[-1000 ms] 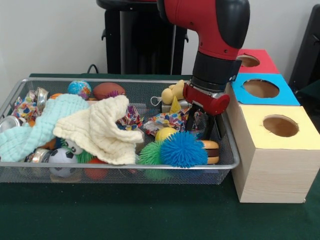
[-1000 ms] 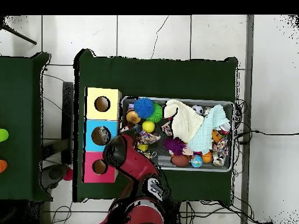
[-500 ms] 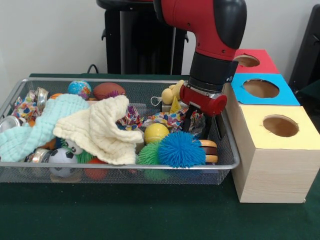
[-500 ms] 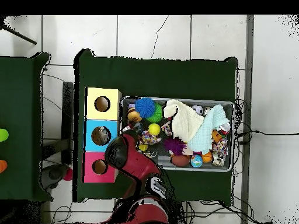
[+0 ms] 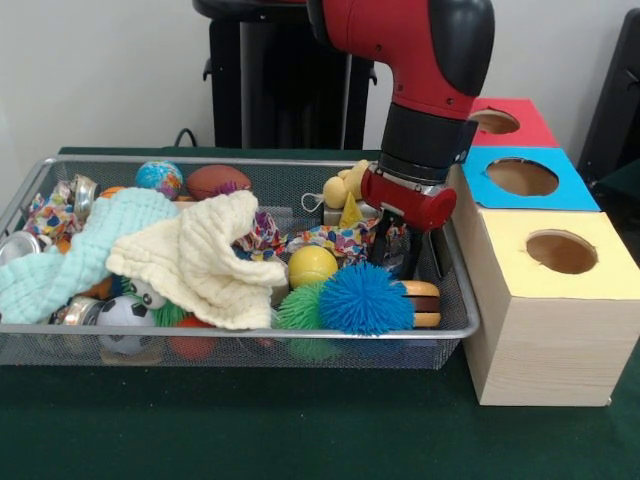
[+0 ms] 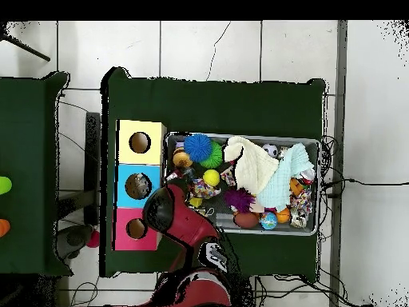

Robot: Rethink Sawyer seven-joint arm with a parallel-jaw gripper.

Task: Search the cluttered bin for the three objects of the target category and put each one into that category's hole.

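The bin (image 5: 240,331) is a wide silver mesh basket heaped with toys and cloths; it also shows in the overhead view (image 6: 244,137). No see-through plastic bottle shows in either view. My gripper (image 5: 402,256) reaches down into the bin's right end, behind a blue spiky ball (image 5: 365,298) and beside a patterned cloth (image 5: 340,238). What it holds, if anything, is hidden. The red-topped box with its round hole (image 5: 497,122) stands farthest back in the row of boxes; the hole shows in the overhead view (image 6: 136,229) next to my arm (image 6: 172,209).
A blue-topped box (image 5: 560,190) and a yellow-topped box (image 5: 600,270) stand against the bin's right side. Cream (image 5: 205,258) and mint (image 5: 70,250) cloths cover the middle and left. Metal cans (image 5: 20,245), a yellow ball (image 5: 312,265) and a burger toy (image 5: 422,302) lie around.
The yellow ball has come more into view and sits a little further left. My gripper shifted slightly left in the bin's right end. The blue spiky ball stayed put.
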